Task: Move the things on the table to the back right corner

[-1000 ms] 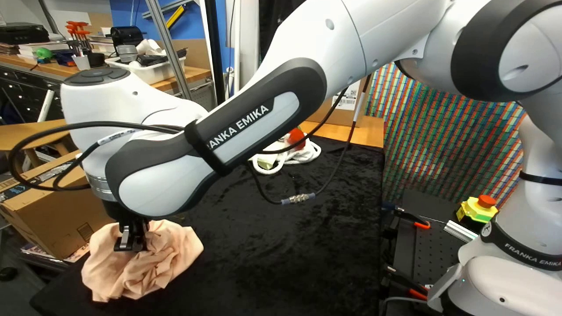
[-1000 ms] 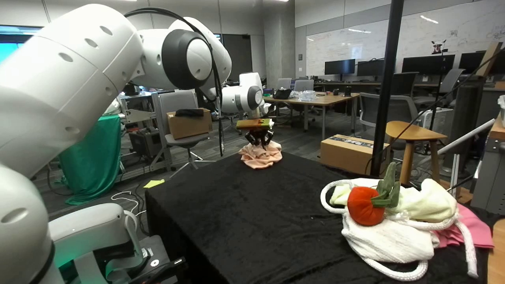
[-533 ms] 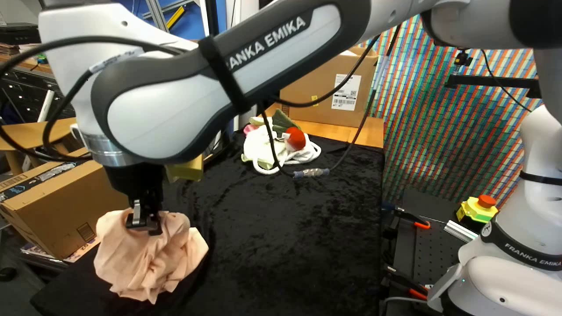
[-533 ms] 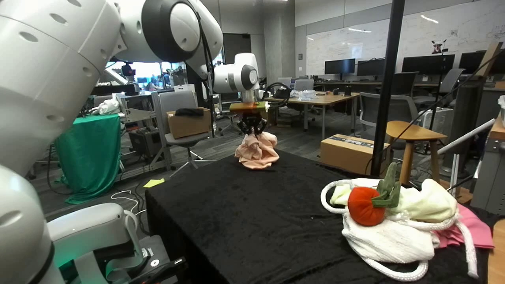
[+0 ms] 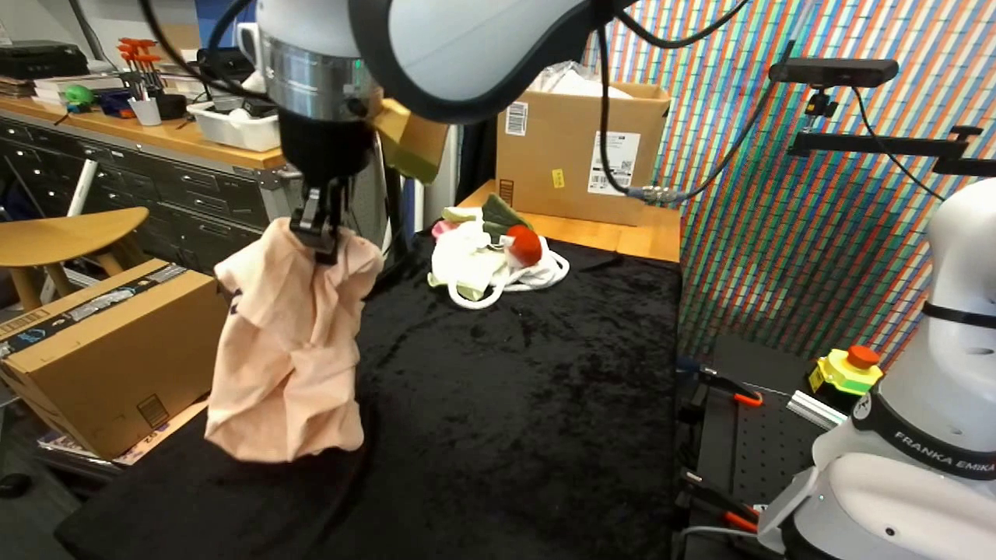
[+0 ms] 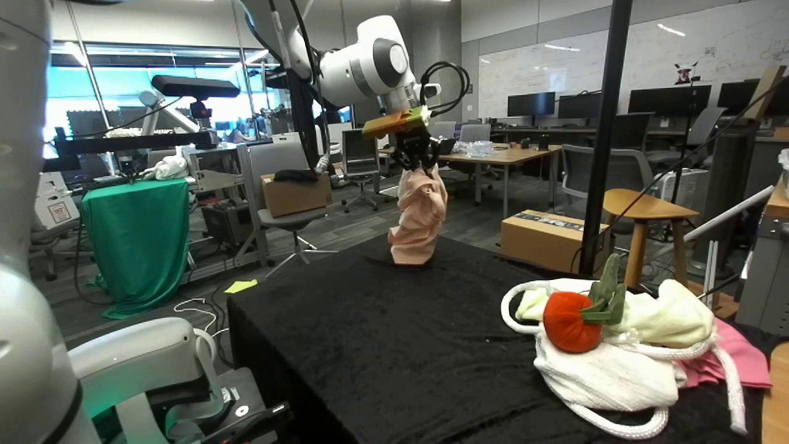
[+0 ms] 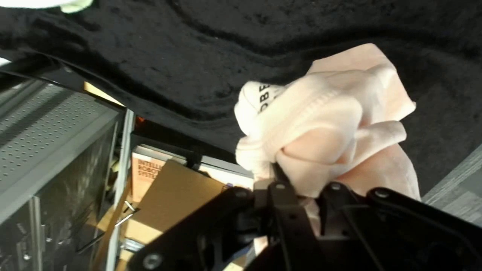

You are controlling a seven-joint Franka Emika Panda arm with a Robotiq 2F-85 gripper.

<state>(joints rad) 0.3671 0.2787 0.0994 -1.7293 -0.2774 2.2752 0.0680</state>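
White arm, silver wrist ring, FRANKA EMIKA lettering, black cables, black claw

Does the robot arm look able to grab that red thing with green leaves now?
Probably not: its fingers are closed on the peach cloth, though nothing covers the red thing, which may be reachable once they let go.

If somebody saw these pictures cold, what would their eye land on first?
Probably the peach cloth, hanging from the gripper over the black-covered table. Next, likely the leafy red object, resting on the white cloths in both exterior views. Beyond the robot's base, a multicoloured striped backdrop stands out in an exterior view.
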